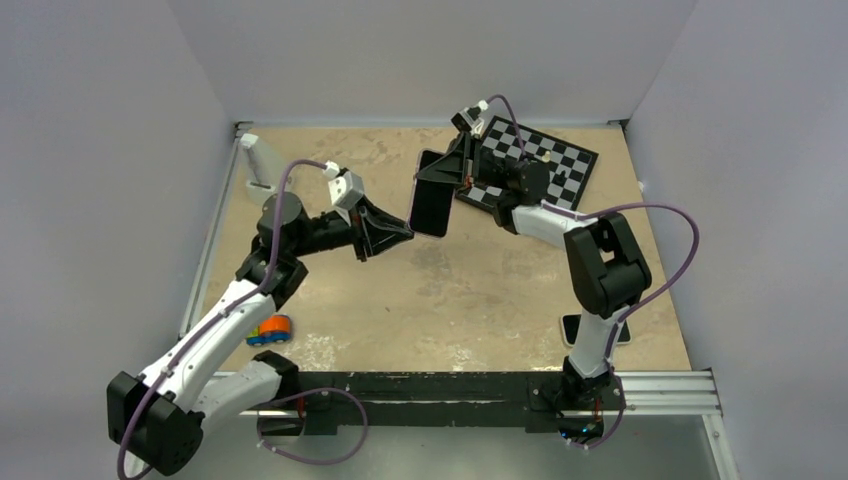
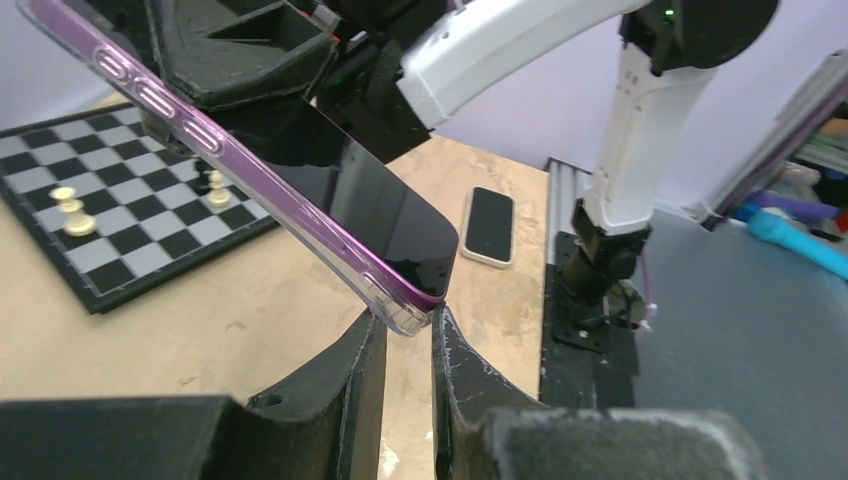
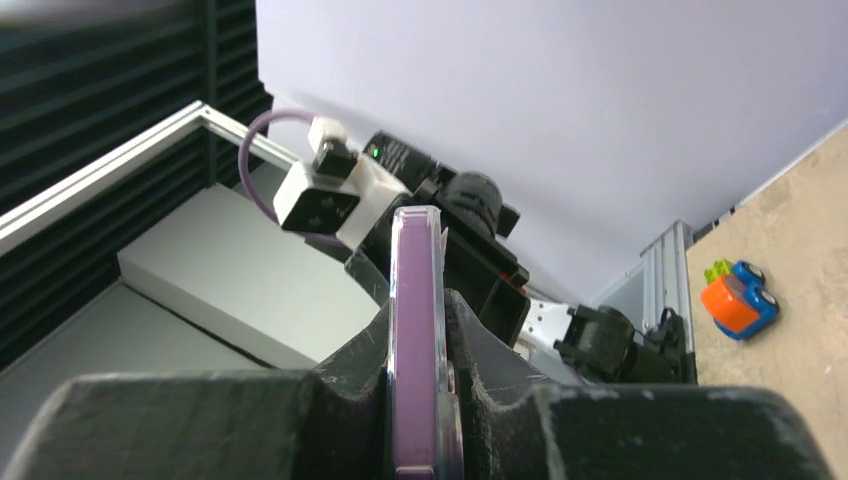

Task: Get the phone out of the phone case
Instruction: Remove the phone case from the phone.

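**Cased phone held in the air between both grippers**

Table (image 1: 450, 300): chessboard (image 1: 540, 160) lies at the far right. The phone (image 2: 370, 200) is seated in the phone case (image 2: 330, 240), tilted and off the table, just left of the board.

Right gripper (image 3: 415, 400): fingers pressed together across the upper end of the phone case, clamping it edge-on.

Left gripper (image 2: 405, 340): only a narrow gap between the fingers, with the tips nipping the case's lower corner.

A white-rimmed phone (image 2: 490, 226) lies flat by the right arm's base. A toy car (image 1: 270, 330) sits beside the left arm.
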Available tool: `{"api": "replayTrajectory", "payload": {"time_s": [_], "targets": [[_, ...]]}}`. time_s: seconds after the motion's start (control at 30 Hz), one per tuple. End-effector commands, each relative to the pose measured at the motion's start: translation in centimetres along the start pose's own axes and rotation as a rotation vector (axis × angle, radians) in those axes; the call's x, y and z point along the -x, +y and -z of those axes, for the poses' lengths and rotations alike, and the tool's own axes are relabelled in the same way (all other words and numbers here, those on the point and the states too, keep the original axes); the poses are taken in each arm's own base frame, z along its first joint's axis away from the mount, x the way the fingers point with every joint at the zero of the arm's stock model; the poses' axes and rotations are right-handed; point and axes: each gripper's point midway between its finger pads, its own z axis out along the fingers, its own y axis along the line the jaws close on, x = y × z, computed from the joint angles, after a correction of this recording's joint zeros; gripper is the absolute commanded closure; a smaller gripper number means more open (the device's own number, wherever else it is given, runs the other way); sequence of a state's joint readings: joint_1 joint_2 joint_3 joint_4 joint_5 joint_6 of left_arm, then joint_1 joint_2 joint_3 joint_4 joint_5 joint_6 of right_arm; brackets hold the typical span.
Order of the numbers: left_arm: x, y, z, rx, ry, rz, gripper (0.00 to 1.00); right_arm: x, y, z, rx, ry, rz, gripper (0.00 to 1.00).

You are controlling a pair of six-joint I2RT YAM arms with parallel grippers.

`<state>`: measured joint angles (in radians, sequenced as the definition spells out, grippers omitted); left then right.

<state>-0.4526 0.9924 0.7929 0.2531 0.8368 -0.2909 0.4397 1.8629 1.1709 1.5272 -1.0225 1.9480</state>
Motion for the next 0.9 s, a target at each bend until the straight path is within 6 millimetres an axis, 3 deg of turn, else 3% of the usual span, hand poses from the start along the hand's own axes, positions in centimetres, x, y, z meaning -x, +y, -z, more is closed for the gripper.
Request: {"api": "replayTrajectory", "payload": {"time_s": [0.0,0.17,0.27,0.43,0.5,0.6,0.73,0.87], "targets": [[1.2,6.2,1.8,0.418,-0.036,-0.184,1.0,-2.4,6.2,-1.7,0.154,0.034,0.052,1.0],[2.1,7.4,3.5,0.549,-0.066,-0.216,1.0,-2.6,6.3,-1.8,0.165,0.026,0.029,1.0],[1.2,8.2,3.9,0.595,-0.037,-0.193,1.0,-2.6,6.7,-1.5,0.204,0.021,0.012,1.0],[0.4,8.1,3.6,0.617,-0.035,-0.001,1.0,-2.6,6.5,-1.7,0.179,0.003,0.036,1.0],[-0.1,7.0,2.8,0.587,0.001,0.183,1.0,-2.6,6.3,-1.8,0.155,-0.01,0.073,1.0],[-0.8,3.7,1.4,0.427,0.037,0.385,0.84,-2.0,4.9,-1.5,0.062,-0.055,0.182,1.0],[-1.9,0.7,2.3,0.329,0.054,0.451,0.6,-1.0,3.5,-0.4,-0.033,-0.112,0.222,1.0],[-2.6,-2.1,3.6,0.246,0.105,0.432,0.5,0.2,2.9,0.7,-0.07,-0.156,0.231,1.0]]}}
